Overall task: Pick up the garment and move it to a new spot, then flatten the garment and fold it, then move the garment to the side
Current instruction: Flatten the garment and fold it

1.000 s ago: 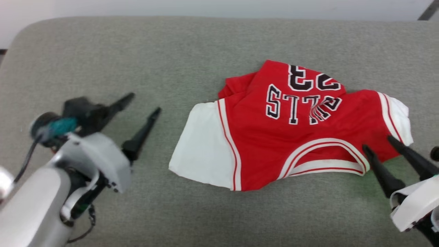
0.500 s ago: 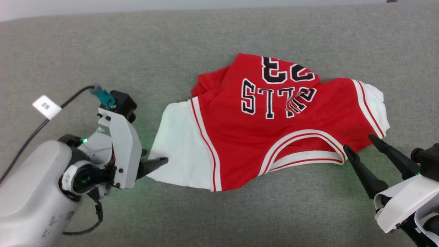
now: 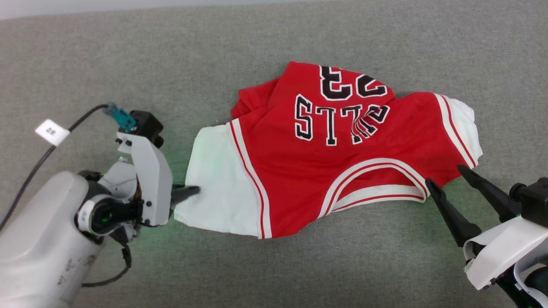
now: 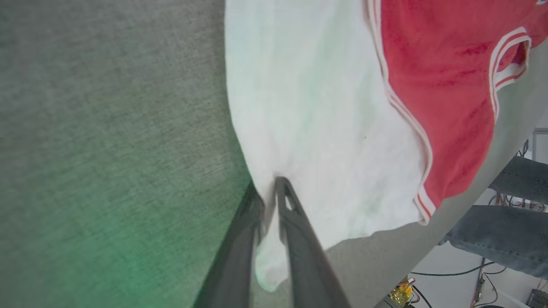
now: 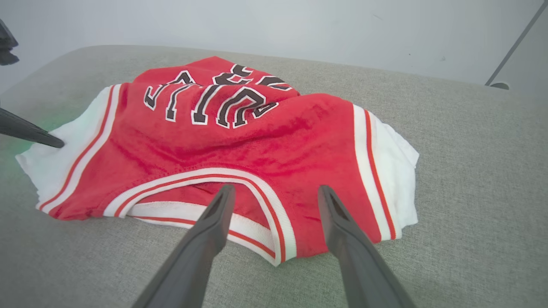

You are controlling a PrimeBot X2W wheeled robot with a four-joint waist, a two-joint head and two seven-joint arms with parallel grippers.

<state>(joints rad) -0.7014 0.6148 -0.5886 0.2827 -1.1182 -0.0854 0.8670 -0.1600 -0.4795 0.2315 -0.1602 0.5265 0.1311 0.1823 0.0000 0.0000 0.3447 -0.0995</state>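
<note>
Left fingers (image 4: 283,194) noted clenched on the garment (image 4: 325,107): the outer edge of one white sleeve (image 4: 299,85) is pinched between the two dark tips, with a small fold of white cloth bunched in the narrow gap behind them. Beyond those tips the sleeve is spread flat, followed by a red-white striped seam and then the red body. To one side of the fingers the bare grey cloth-covered desk (image 4: 107,128) is seen, tinted green close by. In the head view the same left fingers (image 3: 186,192) are seen low against the sleeve's outer edge, with the pale wrist housing behind them and a white tag (image 3: 52,132) further back. Right fingers (image 5: 222,205) noted released and spread wide, with nothing gripped. Their tips are held over the near edge of the garment (image 5: 257,141), one at the striped collar (image 5: 201,173), the other over red cloth just beside the second sleeve (image 5: 394,171). Contact with the cloth cannot be told. Past the tips the black, white-outlined lettering (image 5: 214,100) is seen, where the cloth is humped and creased. In the head view the right fingers (image 3: 447,211) are placed at the collar side. The garment (image 3: 342,171) is laid on the desk (image 3: 128,64) between the two pairs of fingers, lettering side up, with the number 23 (image 3: 351,83) furthest from both.
</note>
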